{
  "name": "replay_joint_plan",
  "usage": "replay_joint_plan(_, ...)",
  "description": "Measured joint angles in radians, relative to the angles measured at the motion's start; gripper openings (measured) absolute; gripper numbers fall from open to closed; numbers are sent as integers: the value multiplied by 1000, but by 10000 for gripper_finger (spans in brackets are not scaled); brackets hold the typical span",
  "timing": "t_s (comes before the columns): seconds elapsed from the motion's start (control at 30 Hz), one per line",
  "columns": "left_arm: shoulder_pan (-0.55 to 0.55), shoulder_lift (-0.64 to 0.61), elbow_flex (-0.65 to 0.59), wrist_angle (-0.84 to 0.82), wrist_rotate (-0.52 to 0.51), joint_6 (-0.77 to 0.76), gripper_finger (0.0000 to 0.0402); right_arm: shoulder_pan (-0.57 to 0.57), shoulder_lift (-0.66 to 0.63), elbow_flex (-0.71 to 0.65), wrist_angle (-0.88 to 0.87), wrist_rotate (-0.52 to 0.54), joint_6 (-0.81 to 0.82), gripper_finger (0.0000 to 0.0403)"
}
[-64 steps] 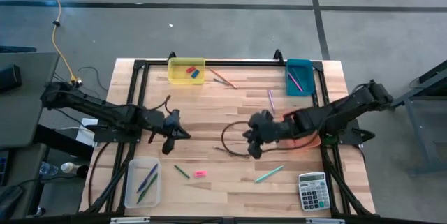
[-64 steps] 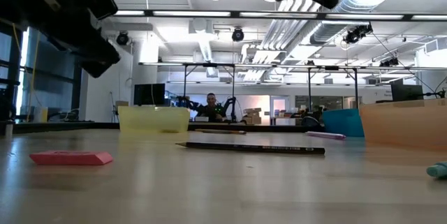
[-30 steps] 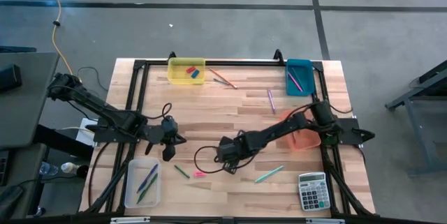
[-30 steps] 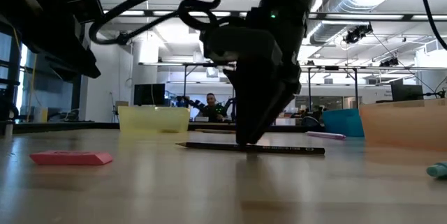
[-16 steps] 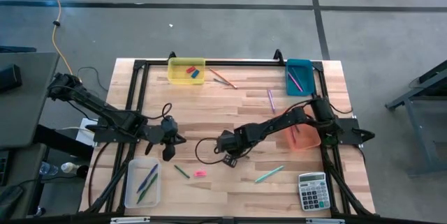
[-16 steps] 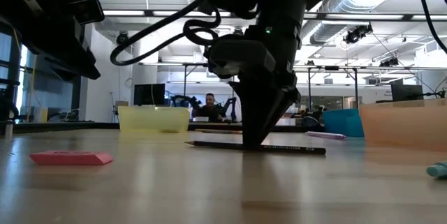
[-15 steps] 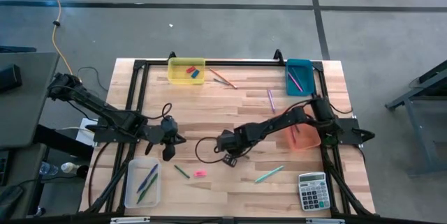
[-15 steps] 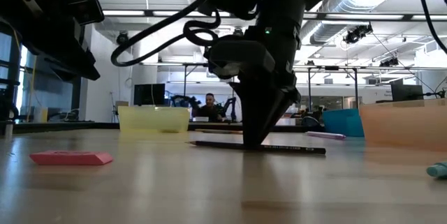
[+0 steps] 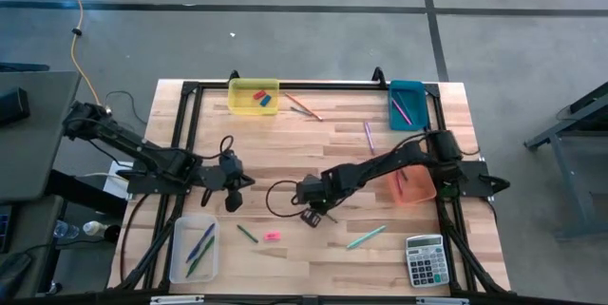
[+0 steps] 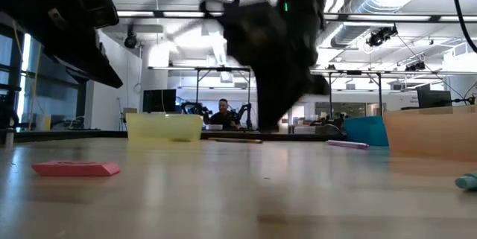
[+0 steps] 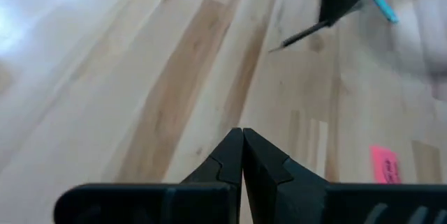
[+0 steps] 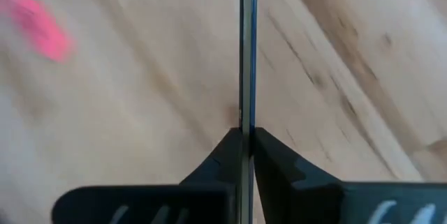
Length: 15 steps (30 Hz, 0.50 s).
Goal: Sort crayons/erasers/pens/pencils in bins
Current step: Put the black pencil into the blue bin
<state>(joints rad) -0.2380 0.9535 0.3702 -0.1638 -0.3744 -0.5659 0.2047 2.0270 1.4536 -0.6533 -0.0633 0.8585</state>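
Sorting partly done — yellow bin (image 9: 254,95) holds 2 erasers, teal bin (image 9: 407,104) a pen, clear bin (image 9: 193,249) several sticks, orange bin (image 9: 414,188) half hidden under arm.

Right gripper (image 9: 312,210) mid-table, clenched on dark pencil (image 12: 247,56), lifted off wood.

Left gripper (image 9: 241,180) closed, empty, hovering left.

Pink eraser (image 9: 273,236), green sticks (image 9: 365,238), purple pen (image 9: 369,136) remain loose on table (image 9: 313,143).
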Motion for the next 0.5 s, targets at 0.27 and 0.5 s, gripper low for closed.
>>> replay_joint_plan(0.27,99,0,0,8,0,11,0,-71,-198,3,-77,29,23,16)
replay_joint_plan(0.5,147,0,0,92,2,19,0,-280,-405,4,-387,155,-77,16)
